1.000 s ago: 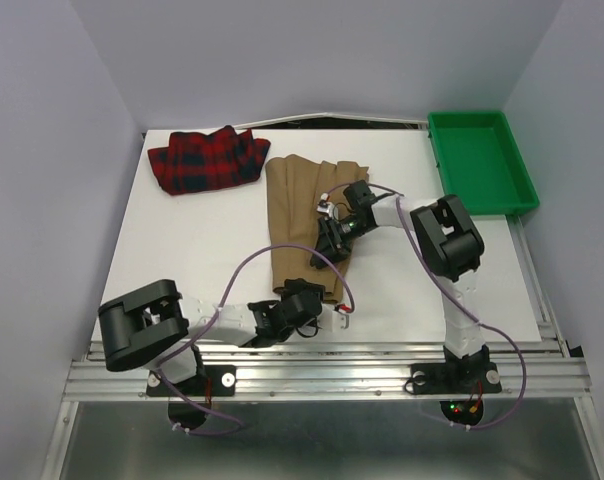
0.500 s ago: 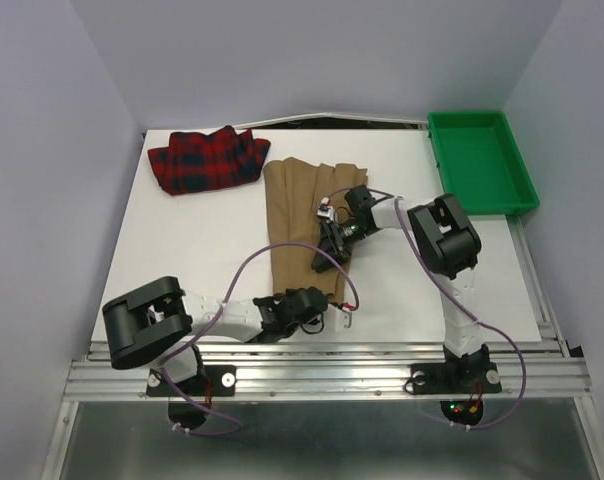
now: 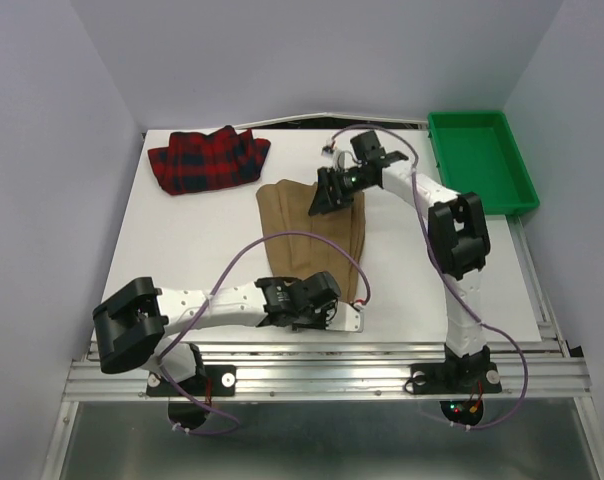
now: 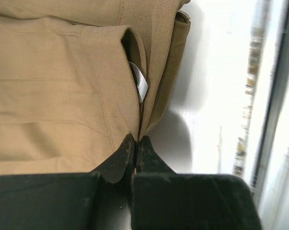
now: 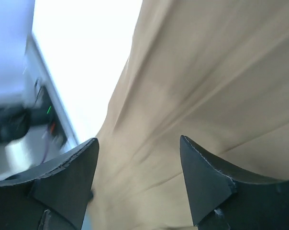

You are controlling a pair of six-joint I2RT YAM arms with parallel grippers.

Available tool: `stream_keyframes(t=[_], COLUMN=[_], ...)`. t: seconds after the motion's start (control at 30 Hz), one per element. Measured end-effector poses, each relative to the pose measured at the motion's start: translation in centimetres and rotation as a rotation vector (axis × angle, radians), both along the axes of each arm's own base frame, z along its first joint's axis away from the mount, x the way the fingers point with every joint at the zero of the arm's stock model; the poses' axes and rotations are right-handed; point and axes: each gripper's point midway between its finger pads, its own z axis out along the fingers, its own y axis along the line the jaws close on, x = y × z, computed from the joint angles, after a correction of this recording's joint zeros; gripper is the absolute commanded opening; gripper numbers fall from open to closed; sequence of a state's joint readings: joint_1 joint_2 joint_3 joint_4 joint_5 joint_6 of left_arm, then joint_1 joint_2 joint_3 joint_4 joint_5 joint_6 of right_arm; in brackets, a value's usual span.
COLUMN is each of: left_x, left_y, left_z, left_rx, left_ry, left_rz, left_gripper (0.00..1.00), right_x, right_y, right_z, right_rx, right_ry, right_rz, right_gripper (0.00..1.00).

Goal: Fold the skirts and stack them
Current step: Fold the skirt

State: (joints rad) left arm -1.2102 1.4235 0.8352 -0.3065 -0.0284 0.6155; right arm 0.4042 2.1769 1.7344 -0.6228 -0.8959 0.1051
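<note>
The tan skirt (image 3: 312,235) lies lengthwise down the middle of the table, its near end partly folded into layers. My left gripper (image 3: 322,288) is at that near end. In the left wrist view its jaws (image 4: 136,140) are shut on the tan skirt (image 4: 63,96), pinching a folded edge beside a white label (image 4: 141,85). My right gripper (image 3: 327,197) hovers over the skirt's far end. It stands open (image 5: 137,151) with tan skirt (image 5: 206,81) below the fingers and nothing between them. The red plaid skirt (image 3: 208,160) lies bunched at the far left.
A green plastic tray (image 3: 522,190) stands at the far right corner. A purple cable loops from the left arm over the skirt's near half, and another from the right arm by the far end. The table's near edge and metal rail (image 3: 322,370) run just on the near side of the left gripper.
My right gripper has travelled from the skirt's middle to its far end and opened wider. My left gripper has shut on the near edge. The skirt's far edge now lies nearer to the arms.
</note>
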Motion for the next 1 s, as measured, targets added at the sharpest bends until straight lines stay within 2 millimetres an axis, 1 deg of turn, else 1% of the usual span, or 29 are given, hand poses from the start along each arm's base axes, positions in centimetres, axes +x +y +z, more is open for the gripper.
stream_keyframes(t=[0.07,0.1,0.13,0.17,0.2,0.23,0.27,0.3,0.33,0.37,0.4,0.43,0.47,0.5,0.53,0.63,0.67,0.7,0.73,0.8,0.9,0.97,1.0], left_x=[-1.1,-1.6,-1.9,-2.4,-2.8,-3.0,-3.3,-3.5,-3.7,-3.8,-3.9,-4.1,-4.2,-4.4,-4.5,-4.7,-4.7,-4.5,-4.2,-2.7,0.5,2.9,4.0], left_y=[0.3,0.4,0.5,0.5,0.4,0.3,0.1,-0.3,-0.5,-0.7,-1.1,-1.6,-1.8,-1.9,-2.0,-2.5,-2.6,-2.8,-3.0,-3.5,-4.1,-4.4,-4.4], left_z=[-0.2,-0.2,-0.2,0.0,0.2,0.4,0.8,1.2,1.6,1.9,2.4,2.8,3.0,3.2,3.4,4.2,4.6,5.2,5.6,7.0,8.3,8.6,8.6], left_rx=[0.015,0.020,0.024,0.027,0.027,0.025,0.022,0.014,0.010,0.008,0.002,-0.007,-0.009,-0.008,-0.004,0.011,0.009,0.009,0.002,-0.012,-0.034,-0.047,-0.048], left_ry=[0.059,0.084,0.100,0.128,0.151,0.163,0.183,0.198,0.210,0.219,0.230,0.245,0.254,0.264,0.274,0.309,0.322,0.333,0.338,0.348,0.357,0.362,0.364], left_rz=[-0.013,-0.018,-0.022,-0.028,-0.034,-0.037,-0.044,-0.050,-0.056,-0.060,-0.067,-0.078,-0.084,-0.091,-0.099,-0.114,-0.119,-0.117,-0.117,-0.102,-0.063,-0.030,-0.017], left_gripper=[0.00,0.00,0.00,0.00,0.00,0.00,0.00,0.00,0.00,0.00,0.00,0.00,0.00,0.00,0.00,0.00,0.00,0.00,0.00,0.00,0.00,0.00,0.00], right_x=[3.6,5.5,6.5,7.9,9.4,10.9,11.2,12.2,12.8,13.2,13.4,13.4,13.3,13.6,13.6,13.0,12.5,11.7,10.6,8.4,5.0,3.2,2.6], right_y=[0.1,-0.3,-0.4,-0.6,-0.6,-0.5,-0.5,-0.3,-0.3,-0.3,-0.2,-0.2,0.1,0.2,0.4,0.8,0.9,1.0,1.0,0.9,0.9,1.0,1.1], right_z=[2.3,3.4,3.8,4.3,4.4,4.0,3.4,1.9,0.5,-0.7,-2.6,-4.4,-5.6,-5.8,-5.5,-6.0,-6.2,-6.5,-6.7,-6.9,-7.1,-7.3,-7.3], right_rx=[0.011,0.008,0.004,-0.008,-0.019,-0.033,-0.041,-0.066,-0.085,-0.100,-0.118,-0.134,-0.118,-0.101,-0.088,-0.060,-0.037,-0.019,0.001,0.017,0.045,0.058,0.063], right_ry=[-0.125,-0.188,-0.215,-0.257,-0.298,-0.333,-0.331,-0.335,-0.327,-0.318,-0.298,-0.274,-0.248,-0.249,-0.251,-0.239,-0.229,-0.212,-0.189,-0.156,-0.095,-0.065,-0.055], right_rz=[-0.035,-0.065,-0.078,-0.099,-0.119,-0.137,-0.140,-0.153,-0.161,-0.166,-0.168,-0.170,-0.161,-0.164,-0.163,-0.143,-0.125,-0.107,-0.085,-0.047,0.010,0.042,0.053], right_gripper=[0.75,0.75,0.75,0.75,0.75,0.75,0.75,0.75,0.74,0.74,0.73,0.70,0.67,0.65,0.59,0.52,0.48,0.47,0.44,0.41,0.38,0.36,0.36])
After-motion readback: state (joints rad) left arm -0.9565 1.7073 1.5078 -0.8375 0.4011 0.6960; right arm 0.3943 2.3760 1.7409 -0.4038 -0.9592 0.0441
